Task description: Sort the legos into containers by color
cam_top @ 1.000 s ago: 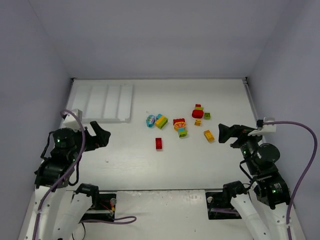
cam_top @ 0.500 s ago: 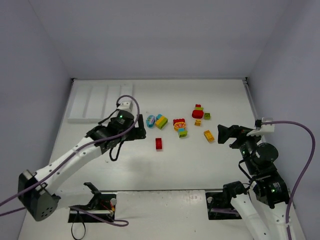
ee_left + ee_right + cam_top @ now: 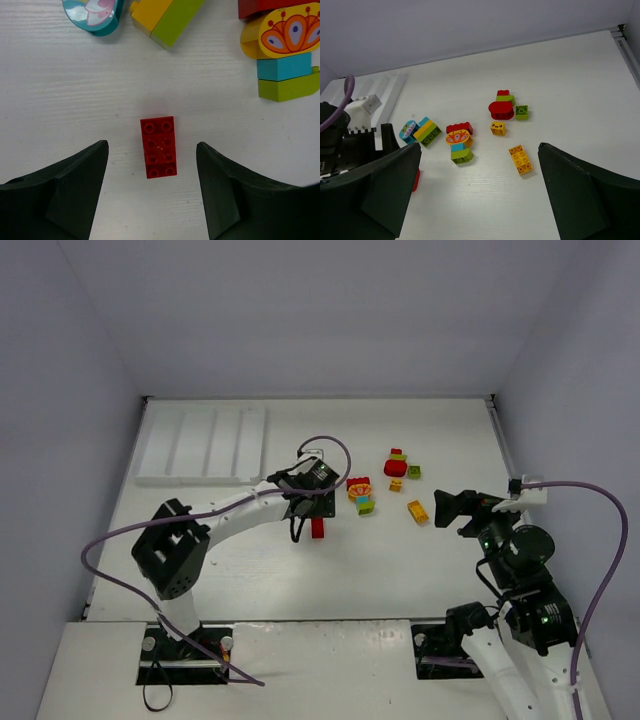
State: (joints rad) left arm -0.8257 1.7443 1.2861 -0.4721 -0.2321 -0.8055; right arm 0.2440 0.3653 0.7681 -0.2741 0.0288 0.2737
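A lone red lego (image 3: 159,146) lies flat on the table between the fingers of my left gripper (image 3: 152,148), which is open and touches neither side of it. From above, that gripper (image 3: 316,516) hangs over the brick (image 3: 318,530) at mid-table. A cyan round piece (image 3: 95,10), a yellow-and-lime block (image 3: 165,17) and a red, yellow, cyan and lime clump (image 3: 360,494) lie just beyond. My right gripper (image 3: 442,508) is open and empty beside a yellow brick (image 3: 520,159). The white tray of containers (image 3: 205,445) sits at the far left.
A red domed clump (image 3: 395,464), a small green brick (image 3: 413,472) and a small yellow face brick (image 3: 396,485) lie at the far right of the pile. The left arm's link (image 3: 240,515) stretches low across the table from its base. Grey walls enclose the table.
My left arm has swung from the near left out to mid-table and now hangs over the red brick, its jaws narrower than before. The right arm has not moved.
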